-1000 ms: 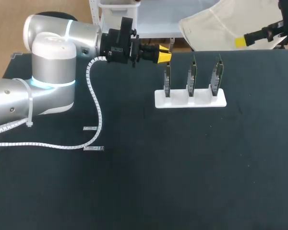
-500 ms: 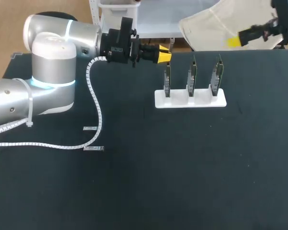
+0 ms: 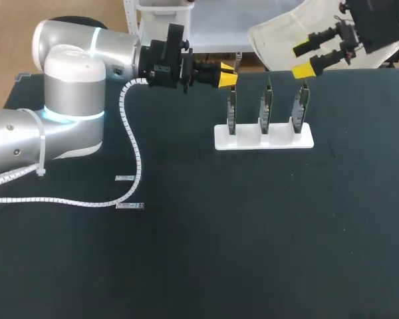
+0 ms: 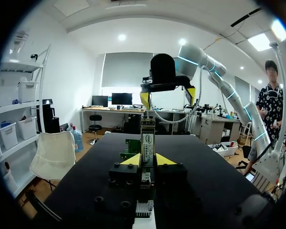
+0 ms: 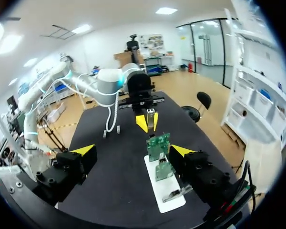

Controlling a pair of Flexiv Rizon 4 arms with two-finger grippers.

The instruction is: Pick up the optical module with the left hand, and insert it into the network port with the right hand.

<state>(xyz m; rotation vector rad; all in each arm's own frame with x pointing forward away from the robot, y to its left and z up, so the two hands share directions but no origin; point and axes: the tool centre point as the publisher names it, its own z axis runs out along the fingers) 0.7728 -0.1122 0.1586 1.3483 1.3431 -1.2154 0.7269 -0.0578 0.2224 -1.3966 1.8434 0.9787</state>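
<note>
The optical module [image 4: 148, 141], a slim metal bar with a white label, is held upright in my left gripper [image 4: 148, 160], which is shut on it. In the head view my left gripper [image 3: 229, 76] hangs behind the left end of the white stand [image 3: 264, 137], and the module [image 3: 238, 64] sticks out past its tips. Three green circuit boards [image 3: 266, 102] stand upright in that stand. My right gripper [image 3: 304, 58] hovers open above and behind the right board. From the right wrist, the boards [image 5: 158, 145] lie ahead between my open fingers [image 5: 182, 150], with the left gripper [image 5: 148, 122] facing me.
A white ribbed cable [image 3: 134, 156] loops from my left arm over the black table [image 3: 253, 232]. Two small silver tags [image 3: 129, 205] lie on the table near the cable.
My right gripper has swung in from the far right edge toward the stand, and both its open fingers now show. My left arm and the module have not moved.
</note>
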